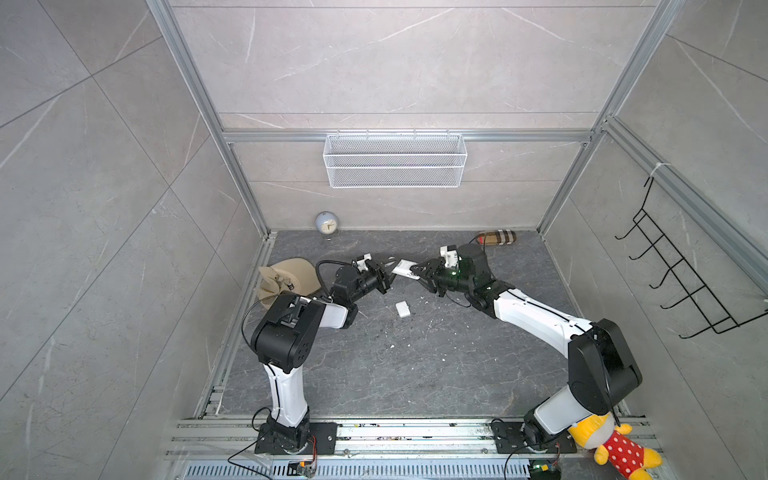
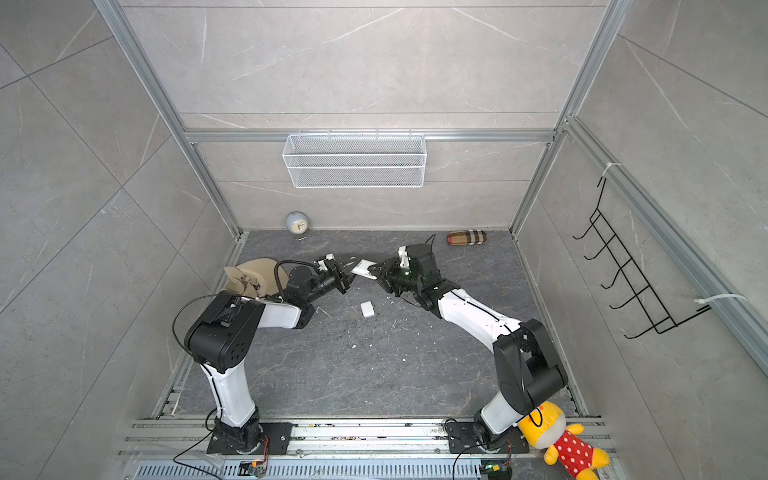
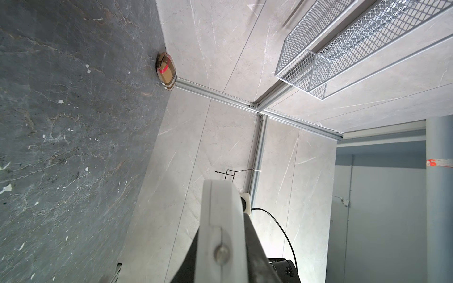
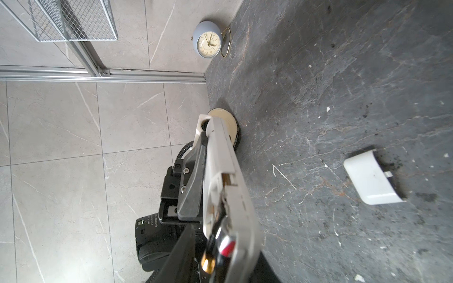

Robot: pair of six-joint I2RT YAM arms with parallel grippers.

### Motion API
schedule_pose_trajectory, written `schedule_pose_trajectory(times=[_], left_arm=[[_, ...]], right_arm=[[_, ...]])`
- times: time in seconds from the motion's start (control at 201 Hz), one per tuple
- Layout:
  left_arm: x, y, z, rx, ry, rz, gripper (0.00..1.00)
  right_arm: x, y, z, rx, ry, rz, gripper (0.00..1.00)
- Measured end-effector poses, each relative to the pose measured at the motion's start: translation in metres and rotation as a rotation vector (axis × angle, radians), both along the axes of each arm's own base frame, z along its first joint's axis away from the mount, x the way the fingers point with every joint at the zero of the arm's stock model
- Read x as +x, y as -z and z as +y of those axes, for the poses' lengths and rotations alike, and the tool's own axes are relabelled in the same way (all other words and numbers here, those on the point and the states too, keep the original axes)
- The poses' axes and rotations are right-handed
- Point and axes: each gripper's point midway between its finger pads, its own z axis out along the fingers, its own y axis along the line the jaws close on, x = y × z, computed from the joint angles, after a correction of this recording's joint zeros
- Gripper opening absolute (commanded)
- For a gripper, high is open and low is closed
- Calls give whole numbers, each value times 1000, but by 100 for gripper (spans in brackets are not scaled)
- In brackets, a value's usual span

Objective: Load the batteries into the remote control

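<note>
The white remote control hangs above the table between the two arms in both top views. My left gripper is shut on one end of it; the left wrist view shows it edge-on between the dark fingers. My right gripper straddles the other end. In the right wrist view the remote control shows an open compartment with the batteries in it, glinting silver, red and gold. The right jaws stand narrow on either side; whether they touch is unclear.
A small white rectangular cover lies on the dark table among white specks. At the back stand a round clock and a checked pouch. A beige hat lies at the left, and a wire basket hangs on the back wall.
</note>
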Motion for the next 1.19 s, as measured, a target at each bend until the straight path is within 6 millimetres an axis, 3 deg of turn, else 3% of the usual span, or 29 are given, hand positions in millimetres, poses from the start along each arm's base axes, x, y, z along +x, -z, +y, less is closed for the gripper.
schedule_pose_trajectory(times=[0.493, 0.637, 0.727, 0.802, 1.195], left_arm=[[4, 2, 0, -56, -8, 20, 0], [4, 2, 1, -63, -9, 20, 0], [4, 1, 0, -63, -8, 17, 0], [4, 0, 0, -64, -7, 14, 0], [3, 0, 0, -64, -6, 13, 0]], right_arm=[[2, 2, 4, 9, -3, -3, 16], [2, 1, 4, 14, -3, -4, 23], [1, 2, 5, 9, -12, -8, 39], [0, 2, 5, 3, -16, -3, 42], [2, 3, -1, -8, -25, 3, 30]])
